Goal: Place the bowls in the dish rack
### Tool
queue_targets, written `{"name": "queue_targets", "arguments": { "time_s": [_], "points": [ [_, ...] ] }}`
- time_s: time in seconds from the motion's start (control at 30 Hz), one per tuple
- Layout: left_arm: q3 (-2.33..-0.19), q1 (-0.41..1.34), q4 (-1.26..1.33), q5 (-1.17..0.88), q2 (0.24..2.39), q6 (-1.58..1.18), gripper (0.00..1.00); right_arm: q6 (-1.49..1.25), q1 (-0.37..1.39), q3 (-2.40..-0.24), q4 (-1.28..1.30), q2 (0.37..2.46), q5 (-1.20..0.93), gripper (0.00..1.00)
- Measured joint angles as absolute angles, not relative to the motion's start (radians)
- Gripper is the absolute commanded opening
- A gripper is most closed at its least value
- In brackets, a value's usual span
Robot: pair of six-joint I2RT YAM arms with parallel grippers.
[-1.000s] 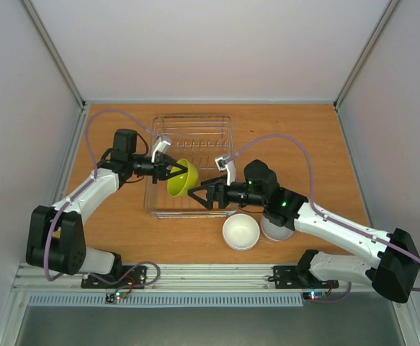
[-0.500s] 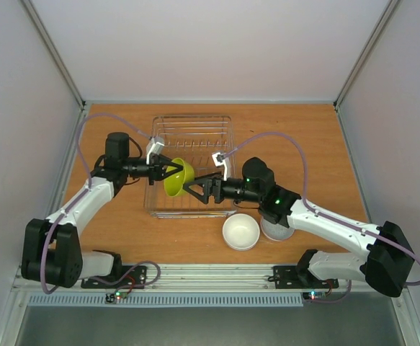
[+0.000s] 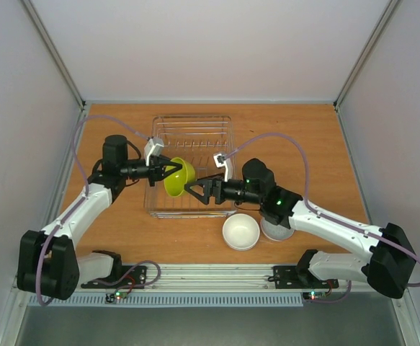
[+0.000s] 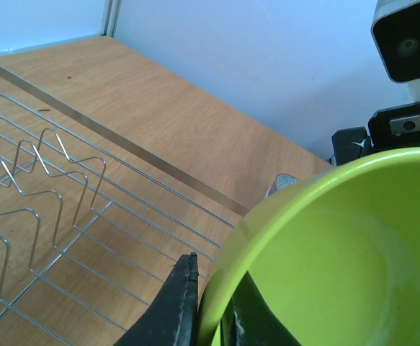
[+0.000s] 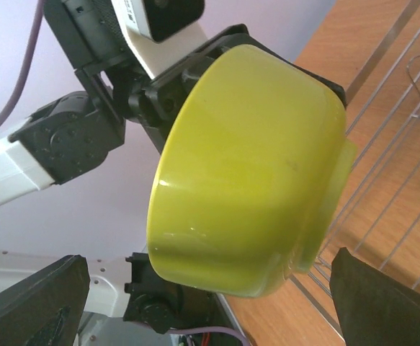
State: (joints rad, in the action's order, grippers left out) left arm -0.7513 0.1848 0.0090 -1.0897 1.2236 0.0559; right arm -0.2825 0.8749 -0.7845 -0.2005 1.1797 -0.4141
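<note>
A wooden table, orange-brown with visible grain, stands enclosed by plain pale walls. A silver metal rail runs along its near edge. Light is soft and even.

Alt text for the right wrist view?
A lime green bowl, tipped on its side, fills the frame, its rim pinched by the left gripper. Wires of the dish rack show at right; the right gripper stands open below.

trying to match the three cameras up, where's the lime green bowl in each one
top external: lime green bowl at centre, over the dish rack.
left wrist: bowl fills the lower right, inside showing; rack at left.
right wrist: bowl at centre, outside showing; rack at right.
shared landmark: the dish rack.
</note>
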Motion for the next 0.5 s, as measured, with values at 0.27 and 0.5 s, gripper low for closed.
{"name": "queue_targets", "arguments": {
  "time_s": [0.27, 0.5],
  "points": [
    [-0.751, 0.185, 0.012, -1.064, 1.213, 0.058, 0.01, -0.245, 0.878, -0.785, -0.121, 1.114, -0.374, 0.94],
    [-0.751, 0.185, 0.012, -1.07, 1.217, 0.059, 0.0, -0.229, 0.878, -0.807, -0.125, 1.153, -0.374, 0.96]
  ]
}}
